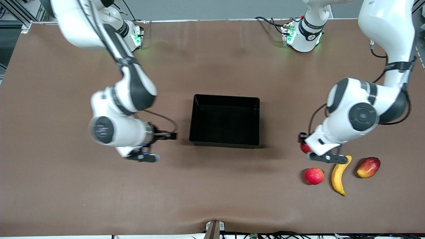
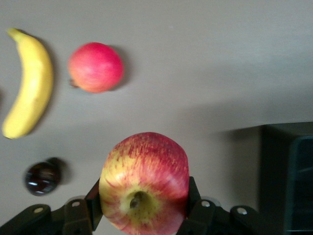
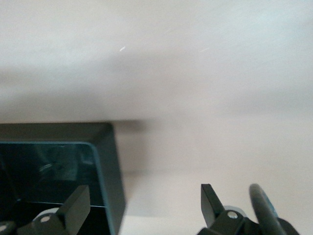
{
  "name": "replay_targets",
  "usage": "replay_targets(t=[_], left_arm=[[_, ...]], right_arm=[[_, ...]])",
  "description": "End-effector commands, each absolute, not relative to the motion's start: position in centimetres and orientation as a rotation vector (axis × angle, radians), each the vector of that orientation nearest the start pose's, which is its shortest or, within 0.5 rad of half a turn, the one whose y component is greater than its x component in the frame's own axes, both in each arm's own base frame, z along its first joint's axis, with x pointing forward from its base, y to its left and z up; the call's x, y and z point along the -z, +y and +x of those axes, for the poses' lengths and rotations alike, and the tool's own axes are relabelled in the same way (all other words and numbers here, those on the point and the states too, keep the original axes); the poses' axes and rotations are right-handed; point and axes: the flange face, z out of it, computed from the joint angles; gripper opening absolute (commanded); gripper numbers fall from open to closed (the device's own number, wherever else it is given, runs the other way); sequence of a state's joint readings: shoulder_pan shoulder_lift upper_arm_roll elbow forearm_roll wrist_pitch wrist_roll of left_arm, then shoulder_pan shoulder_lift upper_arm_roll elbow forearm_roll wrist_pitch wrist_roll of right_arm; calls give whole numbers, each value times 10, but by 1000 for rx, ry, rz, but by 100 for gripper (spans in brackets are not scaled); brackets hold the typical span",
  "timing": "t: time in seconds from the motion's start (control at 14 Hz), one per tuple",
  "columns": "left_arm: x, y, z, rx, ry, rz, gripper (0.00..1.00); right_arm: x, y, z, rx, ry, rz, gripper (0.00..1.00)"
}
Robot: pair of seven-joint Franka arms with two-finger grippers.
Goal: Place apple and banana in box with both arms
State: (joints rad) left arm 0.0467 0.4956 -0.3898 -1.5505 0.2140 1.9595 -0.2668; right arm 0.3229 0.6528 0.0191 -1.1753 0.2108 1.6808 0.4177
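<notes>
Clamping the apple (image 2: 144,181) between left gripper (image 2: 143,205) fingers (image 2: 94,196), above the table (image 1: 212,199) near banana (image 1: 339,179) and pinkish pomegranate (image 1: 314,175). Spread wide and holding nothing, right gripper (image 3: 142,205) beside the box (image 1: 196,116), black interior bare.

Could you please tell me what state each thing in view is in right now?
apple: gripped, off the table
left gripper: shut on the apple, above the table near the other fruit
right gripper: open, empty, over the table beside the box
box: empty
banana: lying on the table, untouched
pinkish-red pomegranate: on the table beside the banana
mango-like fruit: on the table
</notes>
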Motion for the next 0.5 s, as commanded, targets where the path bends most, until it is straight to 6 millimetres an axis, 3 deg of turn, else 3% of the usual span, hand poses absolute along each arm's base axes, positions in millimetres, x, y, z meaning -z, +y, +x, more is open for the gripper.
replay_targets(t=[0.0,0.14,0.21,0.36,0.43], left_arm=[[-376,-243,631,-79,129,-3102,0],[-367,-286,614,-88,147,-3094,0],[-362,-299,609,-88,169,-3094,0],[-353,-320,597,-108,207,-3092,0],[-348,-337,587,-118,216,-3091,0]], right_arm=[[-446,205,685,-313,210,-3008,100],[-471,148,693,-274,316,-2973,100],[-494,124,689,-255,317,-2969,100],[-536,102,665,-289,256,-2988,100],[-550,77,656,-320,294,-2984,100]])
